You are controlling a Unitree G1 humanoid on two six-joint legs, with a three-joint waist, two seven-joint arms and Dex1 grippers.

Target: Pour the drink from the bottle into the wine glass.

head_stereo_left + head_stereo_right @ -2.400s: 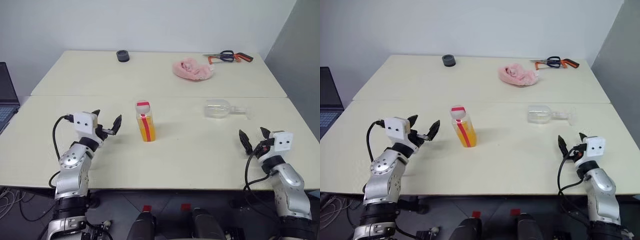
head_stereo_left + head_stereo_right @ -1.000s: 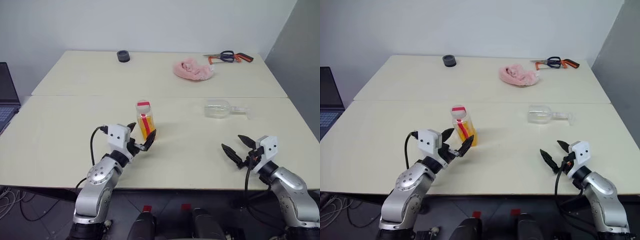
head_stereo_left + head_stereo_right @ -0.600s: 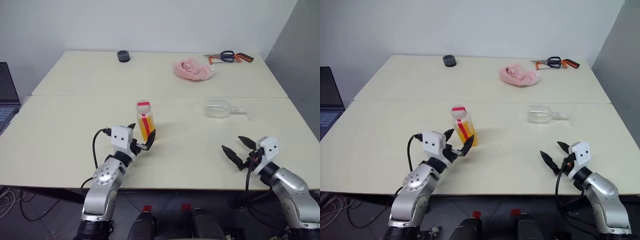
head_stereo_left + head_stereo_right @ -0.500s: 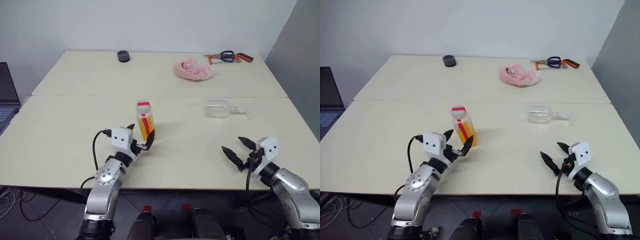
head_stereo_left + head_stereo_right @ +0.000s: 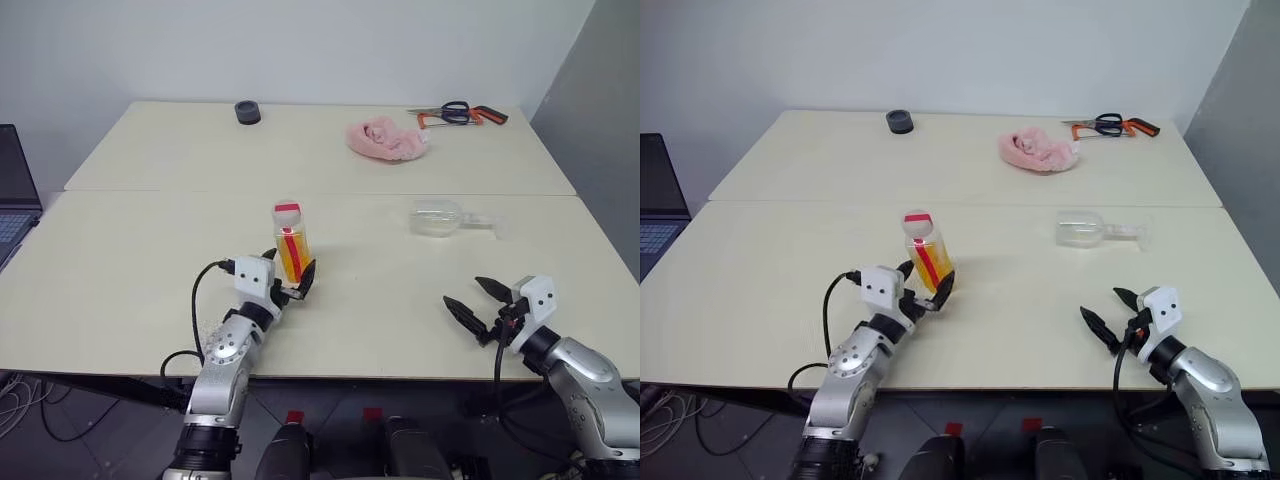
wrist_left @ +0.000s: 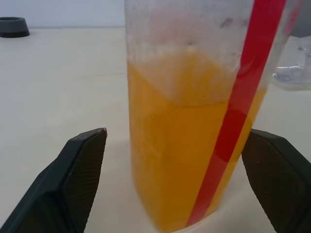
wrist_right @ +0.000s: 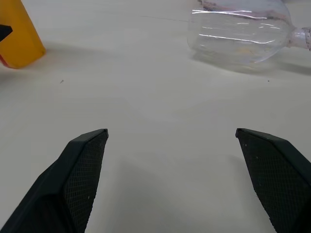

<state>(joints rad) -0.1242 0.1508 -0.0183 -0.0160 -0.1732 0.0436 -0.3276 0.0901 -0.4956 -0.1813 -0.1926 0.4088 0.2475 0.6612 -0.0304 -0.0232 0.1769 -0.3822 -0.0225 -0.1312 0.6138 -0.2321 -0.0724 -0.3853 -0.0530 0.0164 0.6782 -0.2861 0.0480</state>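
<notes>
Nearest, right end effector (image 5: 1118,312) hovered low over the pale matte tabletop (image 5: 120,290) near its front edge, black textured fingers spread wide apart, nothing between them, well short of the wine glass. Left end effector (image 5: 288,282) sat a little farther in, fingers likewise wide apart, flanking the base of the bottle (image 5: 290,243) on both sides without visibly touching it. Stood upright between those fingers: small clear plastic bottle, squarish with rounded corners, vertical red stripe down the label, red-and-white cap on top. Held the drink (image 6: 180,145), orange and translucent, filling about the lower two thirds, with a cloudy film on the wall above the liquid line. Farther back and to the right lay the wine glass (image 5: 1085,229) on its side, clear rounded bowl pointing left, thin stem and foot pointing right, well apart from both end effectors. Beyond the seam in the tabletop: crumpled pink cloth (image 5: 385,138), soft and lumpy; scissors (image 5: 455,112) with dark and orange handles at the far right edge; small dark round object (image 5: 246,111) at the far left.
</notes>
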